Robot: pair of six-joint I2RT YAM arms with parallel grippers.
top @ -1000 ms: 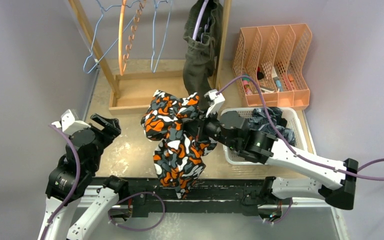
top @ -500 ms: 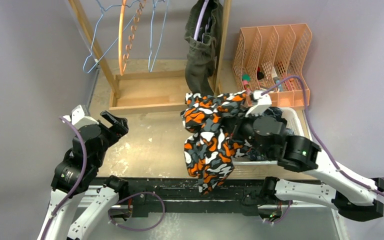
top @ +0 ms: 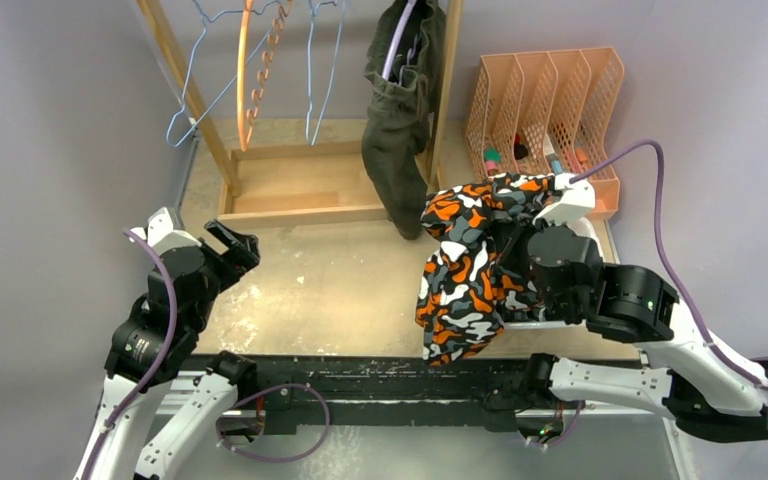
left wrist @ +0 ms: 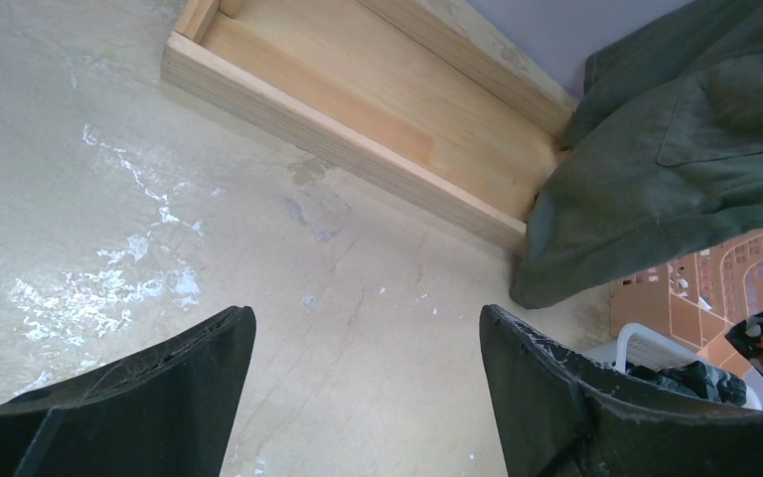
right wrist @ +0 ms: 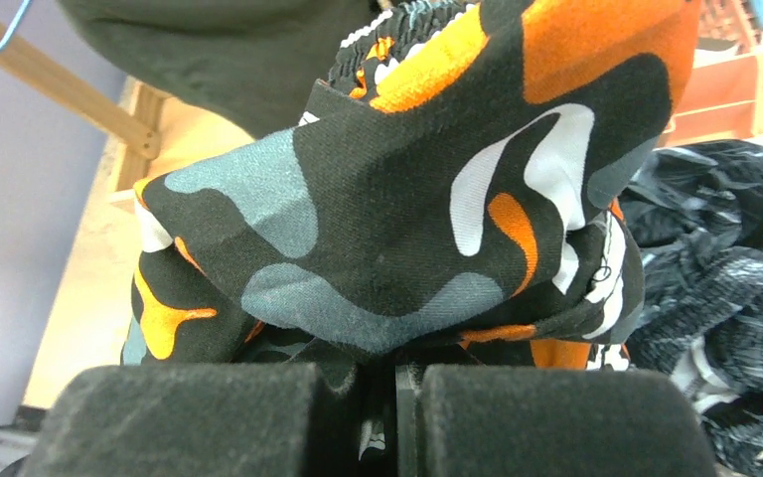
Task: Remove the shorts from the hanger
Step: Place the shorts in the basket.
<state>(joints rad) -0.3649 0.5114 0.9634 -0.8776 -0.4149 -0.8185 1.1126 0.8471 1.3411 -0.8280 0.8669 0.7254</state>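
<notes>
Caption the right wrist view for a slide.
Right gripper, jaws shut, clamps orange-black-white camo fabric shorts beside dark pale-printed shorts.

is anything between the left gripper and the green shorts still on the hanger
Nothing visible: the open left gripper faces bare table up to the olive shorts. The wooden rack base lies low beside their hem.

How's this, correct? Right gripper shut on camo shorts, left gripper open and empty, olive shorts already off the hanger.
No. The olive shorts hang on their hanger at the rack; the top view shows it. The rest holds: right gripper shut on the camo shorts, left gripper open and empty.
</notes>
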